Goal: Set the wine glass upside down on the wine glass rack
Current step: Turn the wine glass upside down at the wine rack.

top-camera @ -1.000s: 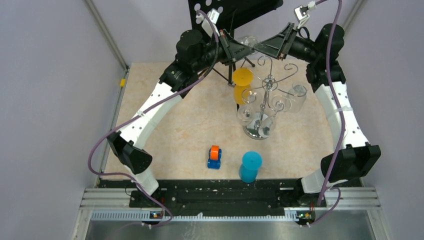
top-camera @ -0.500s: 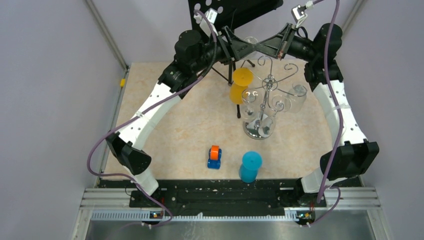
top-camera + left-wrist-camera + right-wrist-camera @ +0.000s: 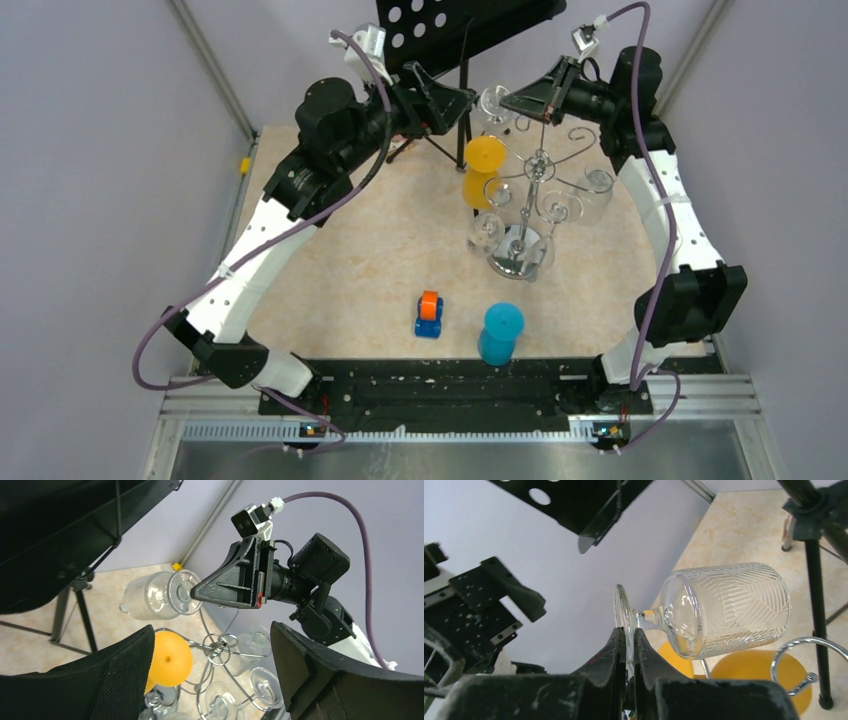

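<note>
A clear ribbed wine glass (image 3: 493,102) hangs upside down high over the back of the table. My right gripper (image 3: 516,100) is shut on the thin edge of its round foot (image 3: 621,611), and the bowl (image 3: 729,607) points down. My left gripper (image 3: 452,101) stands open a short way left of the glass, touching nothing; through its wide gap (image 3: 212,632) I look down on the wine glass rack. The chrome wine glass rack (image 3: 538,168) stands below and right of the glass, its curled hooks (image 3: 796,650) up.
Several clear glasses (image 3: 597,188) hang on the rack, and an orange cup (image 3: 484,168) is at its left side. A black music stand (image 3: 465,30) rises just behind the grippers. A blue cup (image 3: 500,333) and a small blue-orange toy (image 3: 429,314) sit near the front.
My left gripper has opened, let go of the wine glass and drawn back to the left. My right gripper has shut on the foot and now holds the glass alone.
</note>
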`<move>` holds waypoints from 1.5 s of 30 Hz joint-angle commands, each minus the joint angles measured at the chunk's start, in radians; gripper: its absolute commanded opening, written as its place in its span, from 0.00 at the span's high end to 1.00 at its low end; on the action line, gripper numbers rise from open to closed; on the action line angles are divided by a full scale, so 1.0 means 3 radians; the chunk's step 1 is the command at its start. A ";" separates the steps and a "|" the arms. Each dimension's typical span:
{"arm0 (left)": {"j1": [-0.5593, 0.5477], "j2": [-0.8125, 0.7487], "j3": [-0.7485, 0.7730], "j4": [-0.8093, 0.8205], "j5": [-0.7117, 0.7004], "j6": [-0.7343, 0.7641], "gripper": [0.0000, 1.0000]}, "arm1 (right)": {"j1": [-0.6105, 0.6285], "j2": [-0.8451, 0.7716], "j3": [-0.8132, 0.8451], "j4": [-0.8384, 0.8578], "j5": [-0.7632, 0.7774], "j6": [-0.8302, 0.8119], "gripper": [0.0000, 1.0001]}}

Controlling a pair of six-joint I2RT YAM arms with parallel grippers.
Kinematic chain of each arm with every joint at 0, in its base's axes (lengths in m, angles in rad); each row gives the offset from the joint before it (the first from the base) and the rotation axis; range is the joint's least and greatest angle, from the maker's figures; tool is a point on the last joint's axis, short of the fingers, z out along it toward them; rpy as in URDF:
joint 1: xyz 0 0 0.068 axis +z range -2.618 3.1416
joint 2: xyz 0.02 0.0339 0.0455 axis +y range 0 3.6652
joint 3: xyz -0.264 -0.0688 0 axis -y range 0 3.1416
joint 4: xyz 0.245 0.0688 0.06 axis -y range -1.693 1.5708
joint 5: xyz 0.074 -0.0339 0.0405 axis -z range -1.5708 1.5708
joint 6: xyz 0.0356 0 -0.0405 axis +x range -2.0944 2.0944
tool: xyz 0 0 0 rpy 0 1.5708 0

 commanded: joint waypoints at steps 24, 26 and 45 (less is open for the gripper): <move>-0.0007 -0.0395 -0.0513 -0.0312 -0.0279 0.0378 0.13 | 0.0027 0.0241 0.0594 -0.1282 0.0474 -0.0700 1.00; -0.0007 -0.0385 -0.0512 -0.0309 -0.0273 0.0378 0.13 | 0.0024 0.0234 0.0622 -0.1367 0.0497 -0.0730 1.00; -0.0009 -0.0350 -0.0502 -0.0273 -0.0231 0.0388 0.14 | -0.0173 0.0099 0.0648 -0.1703 0.0481 -0.0836 1.00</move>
